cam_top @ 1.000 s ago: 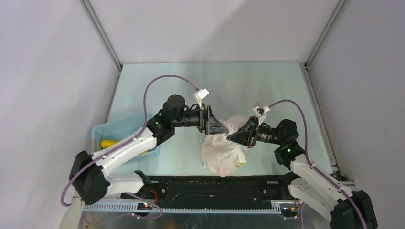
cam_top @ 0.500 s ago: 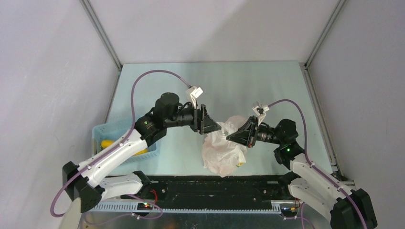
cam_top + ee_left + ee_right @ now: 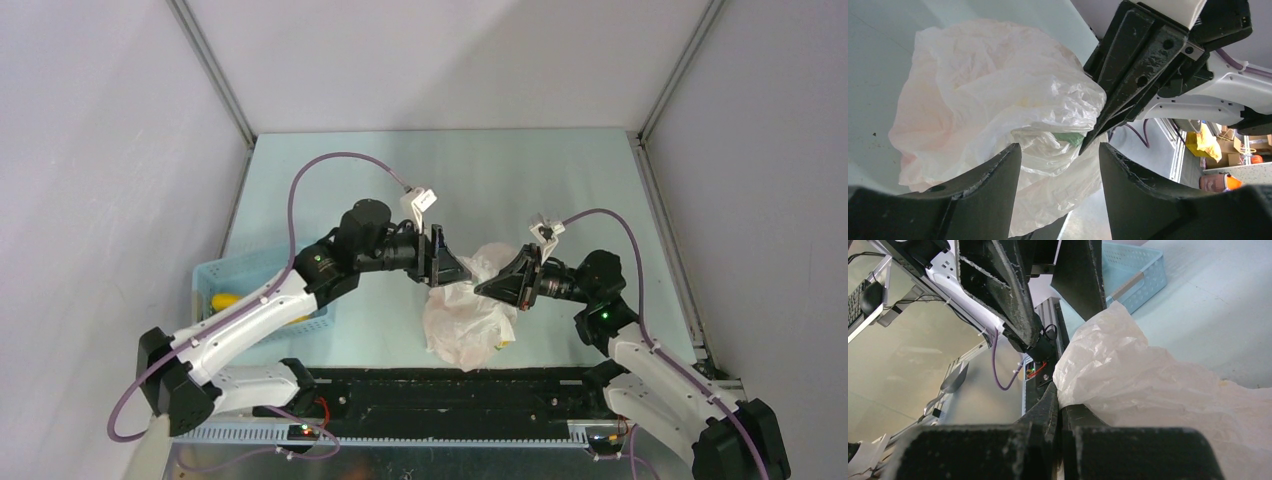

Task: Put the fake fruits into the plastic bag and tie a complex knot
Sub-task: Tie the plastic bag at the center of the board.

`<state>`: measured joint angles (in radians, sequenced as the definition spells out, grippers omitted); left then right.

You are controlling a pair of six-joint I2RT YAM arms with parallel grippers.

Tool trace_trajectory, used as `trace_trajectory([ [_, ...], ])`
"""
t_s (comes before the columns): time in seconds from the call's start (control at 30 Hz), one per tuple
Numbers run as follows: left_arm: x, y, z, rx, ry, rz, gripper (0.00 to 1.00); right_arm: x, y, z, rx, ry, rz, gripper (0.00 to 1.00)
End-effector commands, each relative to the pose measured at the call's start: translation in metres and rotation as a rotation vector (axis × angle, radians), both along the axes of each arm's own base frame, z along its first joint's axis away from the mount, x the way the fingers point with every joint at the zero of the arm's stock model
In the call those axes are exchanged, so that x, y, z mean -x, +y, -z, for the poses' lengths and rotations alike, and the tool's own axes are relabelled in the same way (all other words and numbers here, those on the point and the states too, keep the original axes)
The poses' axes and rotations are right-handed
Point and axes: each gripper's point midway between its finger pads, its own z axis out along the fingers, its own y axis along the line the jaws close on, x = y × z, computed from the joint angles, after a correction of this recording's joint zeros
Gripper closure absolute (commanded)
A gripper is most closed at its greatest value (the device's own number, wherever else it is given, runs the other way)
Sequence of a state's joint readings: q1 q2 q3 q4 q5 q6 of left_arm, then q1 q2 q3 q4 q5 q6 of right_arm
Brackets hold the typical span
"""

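The left arm [image 3: 250, 320] and right arm [image 3: 650, 365] have white shells between black joint housings. A purple cable [image 3: 330, 160] arcs over each, mid-frame. A green light [image 3: 603, 314] glows at each elbow. The black, wedge-shaped jaws are scuffed, with round screw heads [image 3: 1168, 44].

No readable text anywhere — the plastic bag [image 3: 998, 100] shows only faint blotches (no letters).

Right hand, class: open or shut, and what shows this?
Shut: on the right hand, black fingers meet with no gap, pinching a fold of the thin crinkly white plastic bag.
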<state>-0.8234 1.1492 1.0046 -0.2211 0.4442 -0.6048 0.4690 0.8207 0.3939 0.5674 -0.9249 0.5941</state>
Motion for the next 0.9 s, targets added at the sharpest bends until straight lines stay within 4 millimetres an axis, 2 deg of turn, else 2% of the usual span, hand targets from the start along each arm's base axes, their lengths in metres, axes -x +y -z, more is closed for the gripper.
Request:
trace_trajectory([
  [0.0, -0.009, -0.004, -0.01, 0.013, -0.019, -0.045, 0.35, 0.001, -0.002, -0.007, -0.012, -0.04, 0.004, 1.0],
  [0.17, -0.012, -0.008, -0.004, 0.007, 0.008, -0.048, 0.34, 0.002, -0.002, -0.007, -0.01, -0.045, -0.003, 1.0],
  [0.47, -0.009, -0.019, -0.009, 0.08, 0.058, -0.022, 0.34, 0.003, -0.001, -0.007, -0.01, -0.052, -0.008, 1.0],
  [0.67, -0.006, -0.023, -0.002, 0.075, 0.087, -0.004, 0.4, 0.002, -0.002, -0.006, -0.007, -0.05, -0.003, 1.0],
  [0.87, -0.005, -0.018, 0.01, 0.019, 0.098, -0.021, 0.41, 0.001, -0.002, -0.006, -0.006, -0.047, 0.002, 1.0],
])
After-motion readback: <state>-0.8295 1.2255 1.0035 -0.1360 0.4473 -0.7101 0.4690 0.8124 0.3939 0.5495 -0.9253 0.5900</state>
